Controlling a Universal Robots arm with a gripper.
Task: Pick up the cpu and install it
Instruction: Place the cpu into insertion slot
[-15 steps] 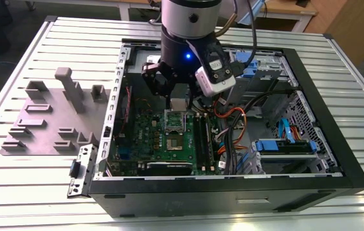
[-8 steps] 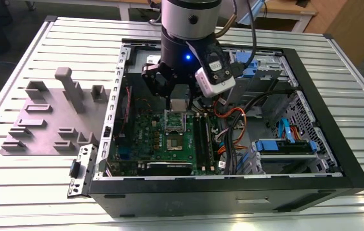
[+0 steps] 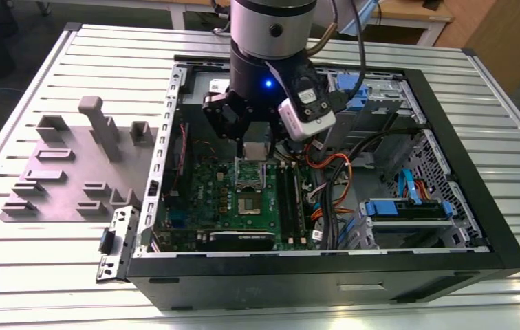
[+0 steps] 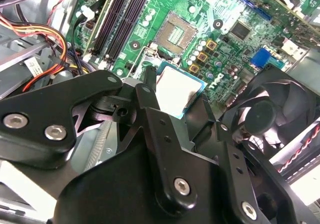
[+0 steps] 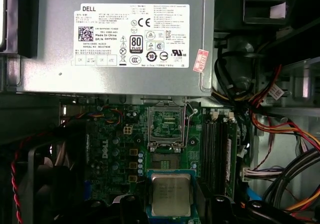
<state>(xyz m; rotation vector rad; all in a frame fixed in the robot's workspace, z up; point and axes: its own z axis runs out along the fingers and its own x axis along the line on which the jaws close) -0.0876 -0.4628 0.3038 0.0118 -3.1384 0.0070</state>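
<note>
Clamping the cpu (image 5: 171, 194) between its fingers (image 4: 148, 94), the gripper (image 3: 256, 150) hangs above the green motherboard (image 5: 115, 149), the open socket (image 5: 166, 124) just ahead of it. The chip shows a pale silver square top, blue-green rimmed; its near edge is hidden behind the gripper in the second wrist view.

The cpu (image 5: 171, 195), a small, thin, flat square chip with a pale silver-grey metal top and a narrow blue-green rim, is clamped by two opposite edges between the black fingers of the end effector (image 5: 172, 206). It lies level, metal top up toward the wrist cameras, in both wrist views (image 4: 177, 89). It hangs inside the open computer case above the green circuit board (image 5: 112, 149), just beside the open square socket (image 5: 167, 124), not seated in it.
</note>
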